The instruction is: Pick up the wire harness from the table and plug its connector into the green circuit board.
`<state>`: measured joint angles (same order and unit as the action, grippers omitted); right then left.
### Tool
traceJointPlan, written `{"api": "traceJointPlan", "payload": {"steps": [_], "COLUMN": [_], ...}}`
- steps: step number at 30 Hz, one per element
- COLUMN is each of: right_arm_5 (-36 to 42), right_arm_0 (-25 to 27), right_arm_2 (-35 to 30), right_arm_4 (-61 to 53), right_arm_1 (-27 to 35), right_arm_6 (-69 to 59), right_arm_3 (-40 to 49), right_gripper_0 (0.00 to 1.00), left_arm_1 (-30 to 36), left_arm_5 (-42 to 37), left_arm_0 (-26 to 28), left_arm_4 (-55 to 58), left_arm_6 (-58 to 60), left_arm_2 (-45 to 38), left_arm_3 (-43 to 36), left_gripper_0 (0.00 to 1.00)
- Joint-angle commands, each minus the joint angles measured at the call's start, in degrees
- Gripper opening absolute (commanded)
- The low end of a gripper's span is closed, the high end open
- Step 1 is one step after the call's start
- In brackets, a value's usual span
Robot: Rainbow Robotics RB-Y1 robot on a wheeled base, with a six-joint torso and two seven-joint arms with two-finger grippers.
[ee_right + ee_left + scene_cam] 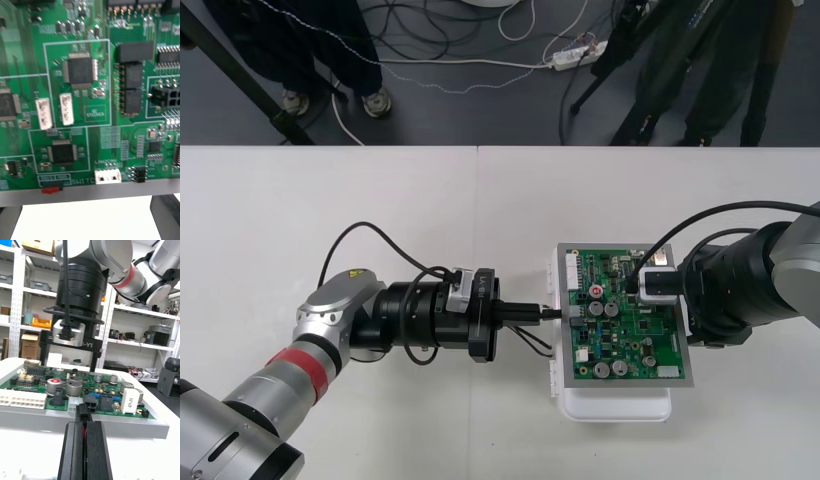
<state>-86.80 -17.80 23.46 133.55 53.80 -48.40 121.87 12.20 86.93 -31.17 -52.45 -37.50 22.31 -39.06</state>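
Front view: we saw the left gripper (540, 312) holding the harness (530, 342) level above the bench (380, 200), its plug (560, 312) pointing right at the green board's (630, 335) left edge, with the right gripper (652, 285) over the board. Pickup looked done; we could not confirm seating. Right wrist: its fingers (165, 215) stood wide apart by the board's edge. Left wrist: narrow fingers (95, 450) pinched the plug, long axis running straight toward the board's edge connectors.

Table: plain light flat tabletop (330, 220), wide and pale
Lying on it: white rectangular base (615, 405), flat, right of the middle
On the base: green circuit board (625, 320), covering most of it
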Motion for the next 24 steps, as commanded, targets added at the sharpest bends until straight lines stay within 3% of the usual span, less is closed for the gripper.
{"api": "traceJointPlan", "payload": {"steps": [1, 24], "right_arm_5": [-0.39, -0.21], "right_arm_0": [-1.80, -1.80], "right_arm_2": [0.71, 0.71], "right_arm_4": [0.66, -1.36], "right_arm_1": [-0.72, -0.63], "right_arm_6": [-0.64, 0.94], "right_arm_3": [1.88, 2.68], "right_gripper_0": [1.00, 1.00], "left_arm_1": [-1.66, -2.10], "left_arm_5": [3.07, 3.07], "left_arm_0": [-2.40, -2.40], "left_arm_4": [1.03, 1.21], "left_arm_6": [-1.96, -1.88], "left_arm_2": [2.65, 3.17], "left_arm_3": [-1.99, -1.90], "left_gripper_0": [0.00, 0.00]}}
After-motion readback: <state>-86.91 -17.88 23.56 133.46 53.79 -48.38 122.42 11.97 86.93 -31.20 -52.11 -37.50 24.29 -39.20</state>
